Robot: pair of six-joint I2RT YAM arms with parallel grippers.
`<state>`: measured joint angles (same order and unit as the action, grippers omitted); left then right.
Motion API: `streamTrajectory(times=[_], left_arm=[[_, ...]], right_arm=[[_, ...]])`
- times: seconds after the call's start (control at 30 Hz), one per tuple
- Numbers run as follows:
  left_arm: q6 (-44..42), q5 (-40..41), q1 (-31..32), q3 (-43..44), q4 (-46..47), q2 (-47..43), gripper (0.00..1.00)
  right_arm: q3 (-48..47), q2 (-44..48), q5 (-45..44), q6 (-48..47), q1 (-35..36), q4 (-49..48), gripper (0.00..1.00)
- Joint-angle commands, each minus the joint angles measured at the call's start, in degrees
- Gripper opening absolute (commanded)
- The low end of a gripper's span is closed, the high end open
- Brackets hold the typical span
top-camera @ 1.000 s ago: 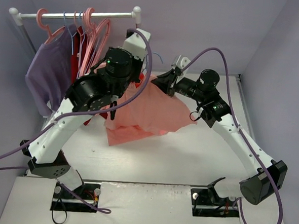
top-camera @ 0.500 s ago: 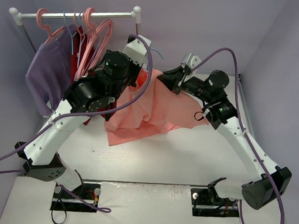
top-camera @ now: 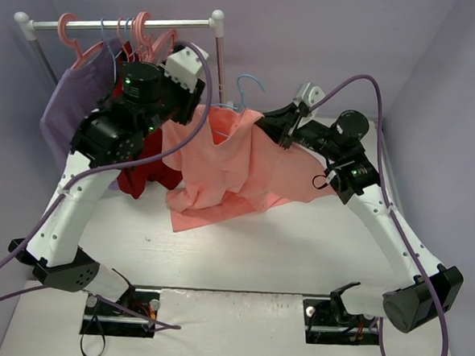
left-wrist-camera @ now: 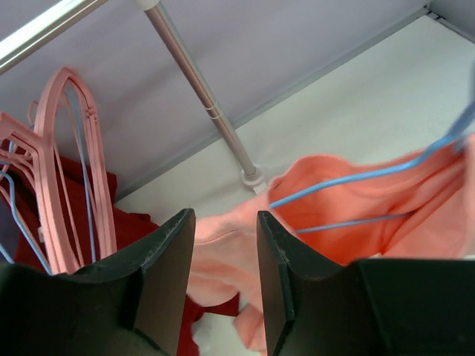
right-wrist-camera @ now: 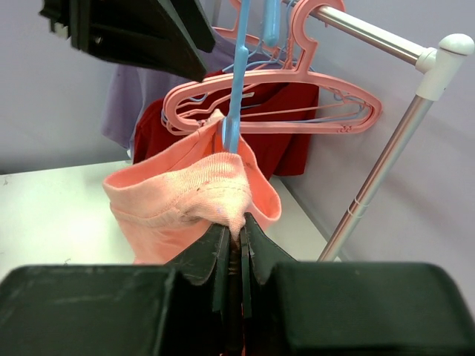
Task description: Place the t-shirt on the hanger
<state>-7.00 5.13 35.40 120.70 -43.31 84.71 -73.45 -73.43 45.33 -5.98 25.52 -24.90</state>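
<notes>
The salmon t-shirt hangs in the air over the table, draped on the light-blue wire hanger, whose hook sticks up above the collar. My right gripper is shut on a fold of the t-shirt at the collar. The hanger's blue stem rises just behind that fold. My left gripper is open and empty, up and to the left of the shirt beside the rack pole. In the left wrist view the t-shirt and the hanger's wires lie beyond the open left gripper.
A clothes rack stands at the back left with several pink plastic hangers, a lavender shirt and a dark red garment. Its right pole stands close to my left gripper. The shirt's lower hem rests on the white table.
My left gripper has let go and drawn back left toward the rack. The right gripper has kept its hold; the shirt now hangs from the hanger, whose hook shows.
</notes>
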Motion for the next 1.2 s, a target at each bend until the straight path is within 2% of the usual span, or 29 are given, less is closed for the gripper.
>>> streamTrajectory(times=[0.0,0.07,0.1,0.13,0.33,0.43,0.63,0.83,0.9,1.0,1.17], left_arm=[[-7.16,-16.94,-11.79,-3.38,3.31,-5.17,0.34],[-9.20,-25.14,-16.75,-5.24,3.09,-5.70,0.34],[-11.65,-31.88,-18.79,-6.64,2.40,-5.69,0.35],[-13.44,-34.32,-21.12,-7.06,1.68,-5.50,0.37],[-24.36,-47.67,-23.54,-6.18,-2.74,-1.83,0.40],[-26.80,-53.09,-23.59,-5.63,-3.76,-0.28,0.41],[-31.31,-59.73,-23.56,-5.79,-7.52,1.24,0.41],[-32.14,-65.57,-23.63,-9.11,-8.99,1.27,0.41],[-32.16,-66.21,-23.63,-9.66,-9.08,1.34,0.39],[-31.93,-66.82,-23.54,-10.57,-8.99,1.86,0.29],[-32.48,-65.87,-23.63,-10.57,-9.16,2.33,0.28]], right_arm=[[-0.83,0.91,3.70,1.42,-1.27,-8.76,0.00],[-0.92,0.72,4.44,1.50,-1.43,-8.76,0.00],[-1.09,0.47,4.90,1.59,-1.44,-8.75,0.00],[-1.18,0.37,5.48,1.68,-1.44,-8.67,0.00],[-1.09,-0.23,7.75,2.38,-1.61,-8.67,0.00],[-0.91,-0.31,8.30,2.61,-1.61,-8.67,0.00],[-0.53,0.24,9.01,2.67,-1.81,-8.74,0.00],[0.14,0.77,9.31,2.81,-2.34,-8.67,0.00],[0.15,0.83,9.43,2.91,-2.40,-8.67,0.00],[-0.29,0.83,9.86,3.17,-2.40,-8.67,0.00],[-0.82,0.65,10.97,3.81,-2.40,-8.67,0.00]])
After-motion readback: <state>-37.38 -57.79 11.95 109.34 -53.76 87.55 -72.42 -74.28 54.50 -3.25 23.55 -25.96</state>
